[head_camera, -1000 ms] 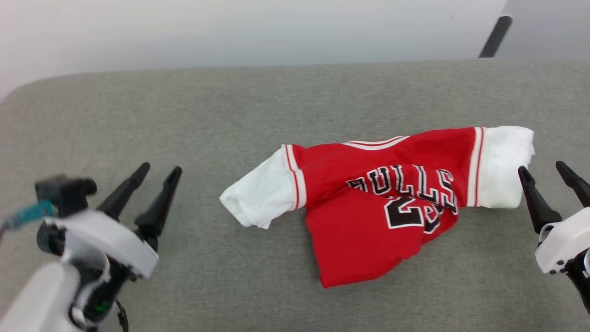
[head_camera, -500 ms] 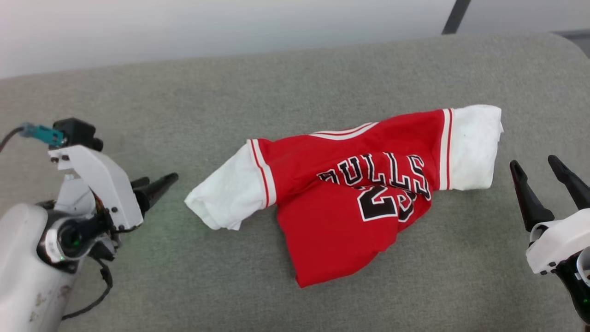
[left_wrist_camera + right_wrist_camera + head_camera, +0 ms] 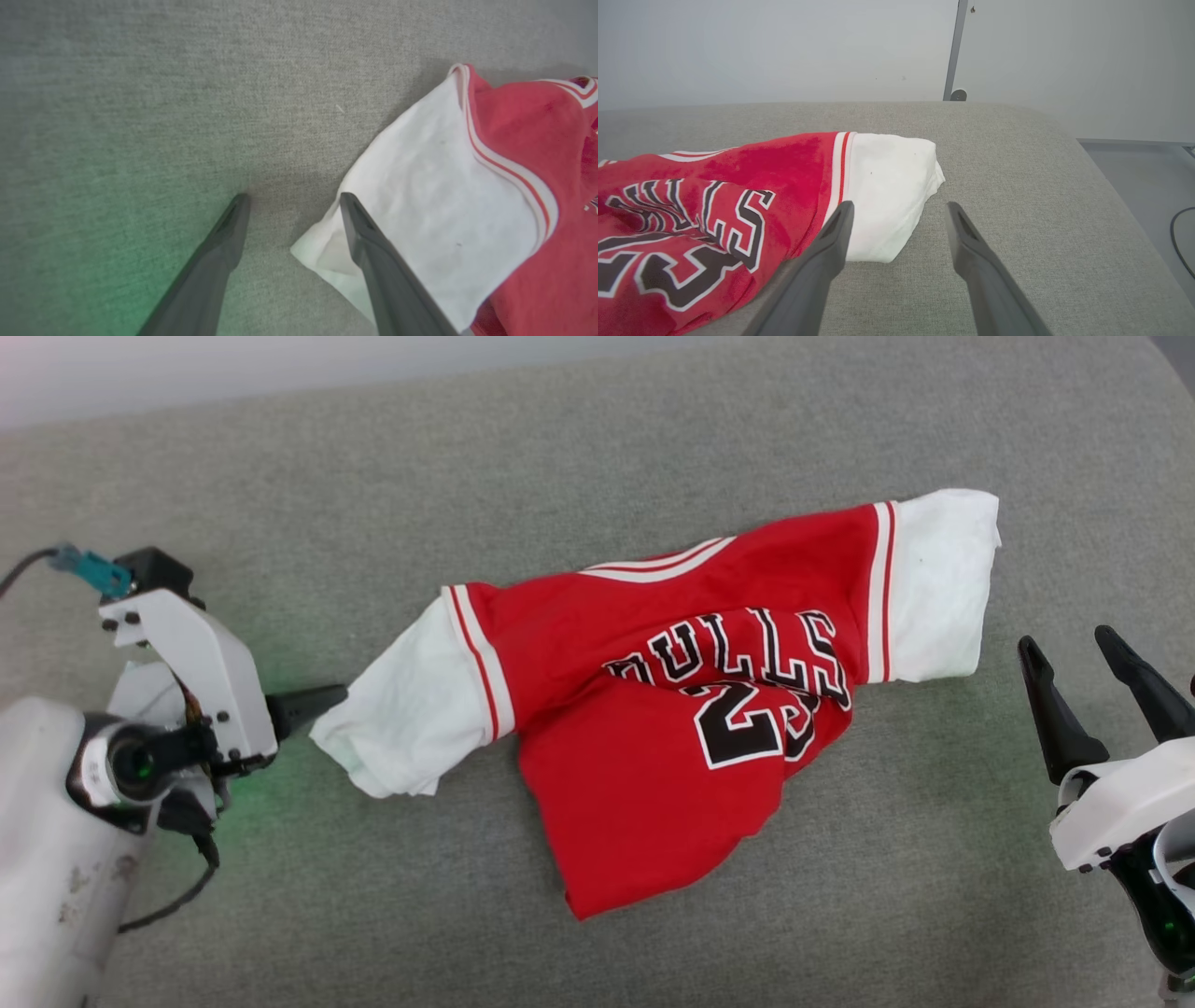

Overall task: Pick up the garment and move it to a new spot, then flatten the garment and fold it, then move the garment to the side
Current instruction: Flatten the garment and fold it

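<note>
The garment [image 3: 653,709], a red jersey with white short sleeves and black lettering, lies crumpled in the middle of the grey padded surface [image 3: 280,476]. My left gripper [image 3: 338,694] points sideways at the left white sleeve [image 3: 401,709], its tip at the sleeve's edge. In the left wrist view this gripper [image 3: 293,199] is open; one finger [image 3: 373,252] overlaps the sleeve [image 3: 444,196] and the sleeve's corner lies between the fingers. My right gripper [image 3: 1067,641] stands open a little right of the other white sleeve [image 3: 934,588]. In the right wrist view that gripper [image 3: 900,205] is close to this sleeve [image 3: 887,186], holding nothing.
The grey surface has a rounded far right corner [image 3: 1055,135], with floor and a black cable [image 3: 1181,233] beyond it. A pale wall with a dark upright post [image 3: 952,51] stands behind.
The camera has tilted down, shifting the whole picture. My left gripper has turned over and moved right until its tip reaches the left sleeve. The right gripper and the garment's shape look unchanged.
</note>
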{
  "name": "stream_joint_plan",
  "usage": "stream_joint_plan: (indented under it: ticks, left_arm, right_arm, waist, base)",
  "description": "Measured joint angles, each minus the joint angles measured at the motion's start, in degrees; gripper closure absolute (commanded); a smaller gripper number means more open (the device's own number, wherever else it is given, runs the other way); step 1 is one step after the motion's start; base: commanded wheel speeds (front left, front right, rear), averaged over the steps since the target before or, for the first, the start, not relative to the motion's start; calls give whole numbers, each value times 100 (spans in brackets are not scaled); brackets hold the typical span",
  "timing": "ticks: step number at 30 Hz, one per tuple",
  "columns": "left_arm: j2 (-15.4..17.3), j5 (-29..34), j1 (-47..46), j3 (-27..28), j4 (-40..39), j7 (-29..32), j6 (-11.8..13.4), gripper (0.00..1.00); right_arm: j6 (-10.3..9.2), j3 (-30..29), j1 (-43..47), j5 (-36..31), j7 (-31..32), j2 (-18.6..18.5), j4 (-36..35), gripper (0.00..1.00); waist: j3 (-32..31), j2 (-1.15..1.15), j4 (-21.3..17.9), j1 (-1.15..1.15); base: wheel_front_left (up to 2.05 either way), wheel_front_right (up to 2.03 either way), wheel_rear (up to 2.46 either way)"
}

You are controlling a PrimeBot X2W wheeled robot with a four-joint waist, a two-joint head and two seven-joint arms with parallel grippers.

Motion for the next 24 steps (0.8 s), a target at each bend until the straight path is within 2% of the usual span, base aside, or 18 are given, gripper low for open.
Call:
stream_joint_plan:
  ticks: [2, 9, 19, 24]
  left_arm:
    - [7, 20, -74, -58, 70, 110, 21, 0]
    - [-11, 10, -309, -182, 134, 602, 325, 0]
    - [-47, -83, -299, -321, -270, 1190, 688, 0]
    - [-69, -37, -219, -423, -452, 1221, 720, 0]
  right_arm:
    - [0, 9, -5, 0, 0, 9, 20, 0]
    - [0, 20, -48, -9, 7, 11, 52, 0]
    - [0, 44, -111, -41, 37, 18, 90, 0]
    - [0, 69, -130, -34, 43, 21, 91, 0]
  waist:
    - [62, 0, -35, 0]
    - [189, 0, -58, 0]
    - [176, 0, 74, 0]
    - [162, 0, 114, 0]
  base:
    - [0, 0, 0]
    - [0, 0, 0]
    - [0, 0, 0]
    - [0, 0, 0]
